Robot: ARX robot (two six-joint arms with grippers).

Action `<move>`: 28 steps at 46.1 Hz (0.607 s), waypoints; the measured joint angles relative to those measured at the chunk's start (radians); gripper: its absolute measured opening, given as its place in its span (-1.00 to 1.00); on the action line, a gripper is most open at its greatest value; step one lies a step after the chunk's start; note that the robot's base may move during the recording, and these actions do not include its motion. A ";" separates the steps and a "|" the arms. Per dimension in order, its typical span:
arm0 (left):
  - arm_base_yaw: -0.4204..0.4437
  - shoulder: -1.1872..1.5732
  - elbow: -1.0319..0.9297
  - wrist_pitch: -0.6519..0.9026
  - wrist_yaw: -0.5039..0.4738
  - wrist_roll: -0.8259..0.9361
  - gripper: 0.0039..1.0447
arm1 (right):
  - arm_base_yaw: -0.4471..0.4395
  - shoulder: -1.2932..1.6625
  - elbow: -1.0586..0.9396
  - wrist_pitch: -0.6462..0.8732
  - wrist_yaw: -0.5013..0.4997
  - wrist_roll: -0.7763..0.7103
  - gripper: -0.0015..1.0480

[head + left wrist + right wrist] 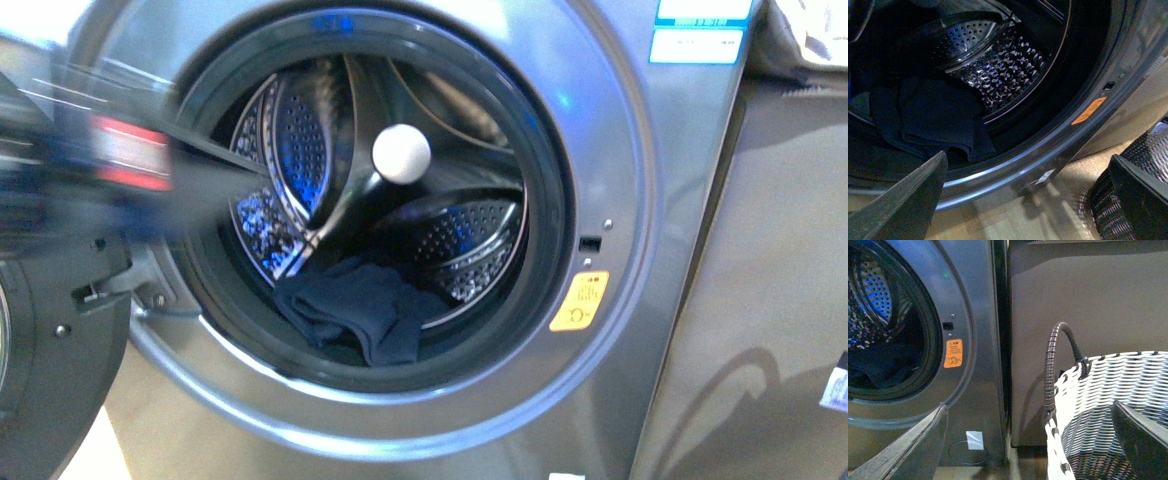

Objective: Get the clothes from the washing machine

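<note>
Looks into the grey washing machine [620, 150], its door [40, 350] swung open at lower left and the perforated steel drum [470, 240] showing through the porthole. Holds the dark navy clothes [365, 310] crumpled at the drum's lower front edge. Carries a yellow-orange sticker [579, 301] just right of the opening, with a motion-blurred arm [120, 160] crossing the upper left rim.

Woven white-and-grey plastic basket [1098, 390] with dark wrapped hoop handle [1047, 370], flat dark grey-brown panel [1088, 295] behind it, pale wooden floor [1013, 215] underneath
</note>
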 joint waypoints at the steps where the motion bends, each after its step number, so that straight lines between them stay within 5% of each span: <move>1: -0.003 0.011 0.011 -0.002 -0.002 0.001 0.88 | 0.000 0.000 0.000 0.000 0.000 0.000 0.86; 28: -0.100 0.560 0.549 -0.195 -0.188 0.105 0.88 | 0.000 0.000 0.000 0.000 0.000 0.000 0.86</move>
